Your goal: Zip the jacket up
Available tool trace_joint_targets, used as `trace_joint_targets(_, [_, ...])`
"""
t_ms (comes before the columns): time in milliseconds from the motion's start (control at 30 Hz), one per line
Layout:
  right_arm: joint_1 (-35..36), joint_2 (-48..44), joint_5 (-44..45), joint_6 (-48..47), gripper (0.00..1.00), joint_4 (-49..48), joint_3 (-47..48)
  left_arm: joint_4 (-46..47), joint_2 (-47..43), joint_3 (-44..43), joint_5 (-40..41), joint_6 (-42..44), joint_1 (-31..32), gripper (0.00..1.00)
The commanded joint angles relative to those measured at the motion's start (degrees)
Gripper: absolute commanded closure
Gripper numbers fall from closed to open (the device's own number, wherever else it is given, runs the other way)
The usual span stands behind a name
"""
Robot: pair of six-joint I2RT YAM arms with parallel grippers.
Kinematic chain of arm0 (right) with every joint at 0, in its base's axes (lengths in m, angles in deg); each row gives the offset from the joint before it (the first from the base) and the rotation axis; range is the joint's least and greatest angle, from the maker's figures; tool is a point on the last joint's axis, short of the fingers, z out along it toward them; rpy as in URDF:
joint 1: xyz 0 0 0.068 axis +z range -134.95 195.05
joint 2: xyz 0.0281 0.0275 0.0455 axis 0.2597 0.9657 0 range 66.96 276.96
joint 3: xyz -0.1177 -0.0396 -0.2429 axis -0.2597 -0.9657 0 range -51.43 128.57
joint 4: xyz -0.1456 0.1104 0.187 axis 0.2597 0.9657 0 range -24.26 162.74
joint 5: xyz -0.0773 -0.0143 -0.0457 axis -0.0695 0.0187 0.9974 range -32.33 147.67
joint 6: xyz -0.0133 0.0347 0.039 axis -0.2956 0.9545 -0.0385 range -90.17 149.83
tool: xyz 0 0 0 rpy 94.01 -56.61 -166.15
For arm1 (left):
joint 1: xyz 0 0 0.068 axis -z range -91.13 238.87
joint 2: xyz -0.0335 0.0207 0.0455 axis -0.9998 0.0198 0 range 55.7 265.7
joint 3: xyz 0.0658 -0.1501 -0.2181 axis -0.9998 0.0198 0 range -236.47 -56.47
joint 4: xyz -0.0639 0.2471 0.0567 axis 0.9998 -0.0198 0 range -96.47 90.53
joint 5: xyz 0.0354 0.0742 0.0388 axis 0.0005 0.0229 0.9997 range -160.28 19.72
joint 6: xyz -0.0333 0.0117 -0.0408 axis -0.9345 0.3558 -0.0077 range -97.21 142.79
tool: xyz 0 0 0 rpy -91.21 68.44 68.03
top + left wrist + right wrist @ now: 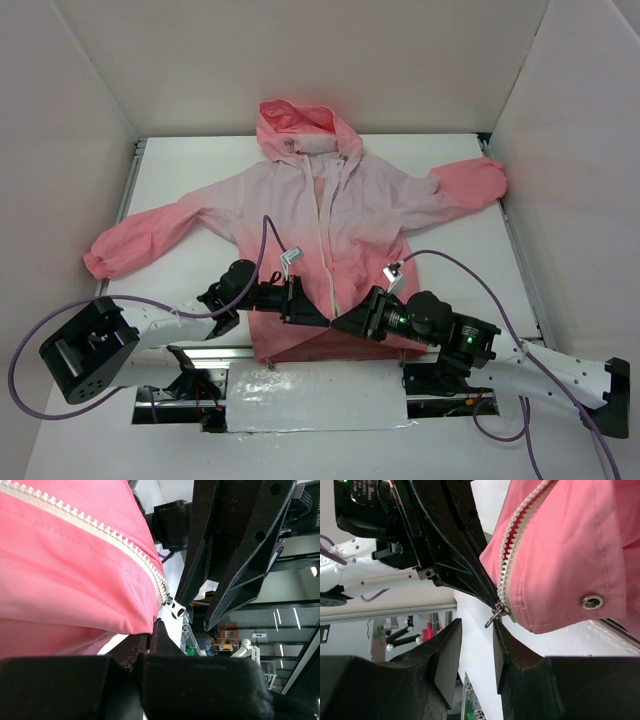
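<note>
Top external view had the jacket (330,210) lying flat on the white table (190,170), front up, with the hood at the far side. The sleeves were thrown out left and right and the coral hem (290,345) sat at the near edge. Down at the bottom of the white zipper (322,230), my left fingers (200,680) were together, pinched on the hem right beside the lower end of the teeth (the fabric ran straight into them in the left wrist view). The little metal slider (175,609) sat at the very bottom of the teeth, just past that grip. My right fingers (447,660) were a bit apart and holding nothing, nearly nose to nose with the left ones. The slider's pull tab (492,617) dangled just above the gap between them. A metal eyelet (592,601) showed in the hem close by.
</note>
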Motion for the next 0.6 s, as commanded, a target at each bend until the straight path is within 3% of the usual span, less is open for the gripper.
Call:
trace_joint_targets(0, [0.4,0.2,0.7,0.0,0.61,-0.2,2.8,3.6,0.3,-1.2,-1.3,1.7,0.6,1.0])
trace_joint_targets(367, [0.3,0.6,0.8,1.8,0.62,0.0,-0.5,3.4,0.1,-1.2,-1.2,1.5,0.7,1.0])
trace_joint_targets(567, [0.4,0.5,1.0,2.2,0.67,-1.2,-1.6,3.8,0.1,-1.4,-1.2,1.1,0.7,1.0])
